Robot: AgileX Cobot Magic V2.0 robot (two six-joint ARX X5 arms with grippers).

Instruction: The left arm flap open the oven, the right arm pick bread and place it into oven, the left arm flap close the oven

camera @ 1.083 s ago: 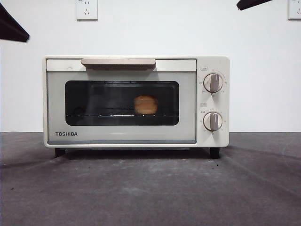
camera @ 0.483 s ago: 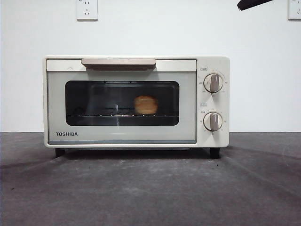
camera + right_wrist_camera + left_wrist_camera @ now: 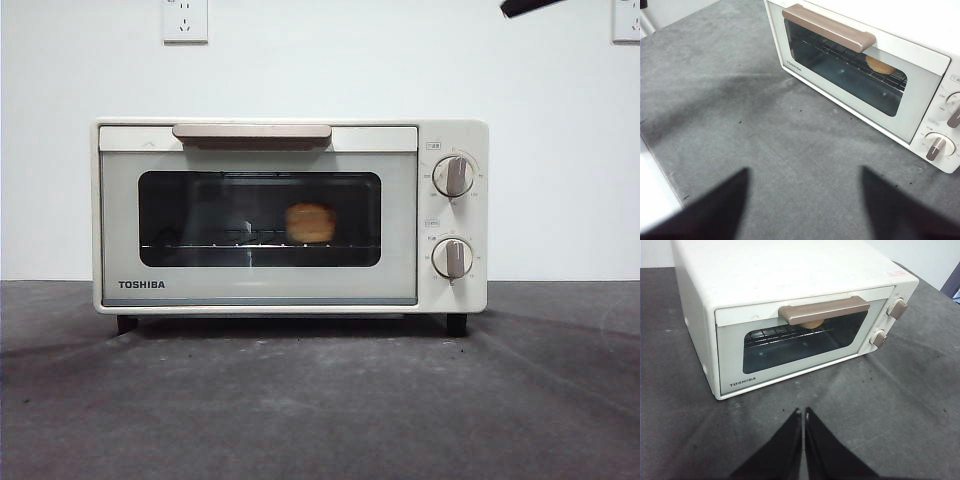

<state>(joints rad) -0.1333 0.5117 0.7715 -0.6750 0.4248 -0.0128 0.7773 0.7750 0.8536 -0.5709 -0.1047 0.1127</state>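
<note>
— Oven first: where is the cream-white boxy TOSHIBA toaster oven (image 3: 290,215) now?

— It stands on the dark grey table (image 3: 320,400), toward the far edge, in front of a white wall. Its dark glass door (image 3: 258,218) is shut and sits flat against the body. The beige bar handle (image 3: 252,132) runs along the top of the door, and the two round knobs (image 3: 453,176) are one above the other on the panel beside the door.

— And the bread?

— The lumpy golden-orange bun (image 3: 310,222) is inside the oven, on the wire rack (image 3: 215,244), behind the glass. It lies a little toward the knob side of the window. In the left wrist view only a small part of it shows under the handle.

— What about the left end effector (image 3: 803,412)?

— Its two black jaws are pressed together, with only a thin line between them, and they hold nothing. It hangs over the bare table in front of the oven, apart from the door.

— The right end effector (image 3: 802,175)?

— Its jaws are spread wide, with grey table between them, and nothing is in them. It is above the table, also in front of the oven and well apart from it. In the front view only one dark tip shows at the top right corner.

— Anything else?

— Two white wall sockets (image 3: 185,20) are on the wall above the oven.
</note>
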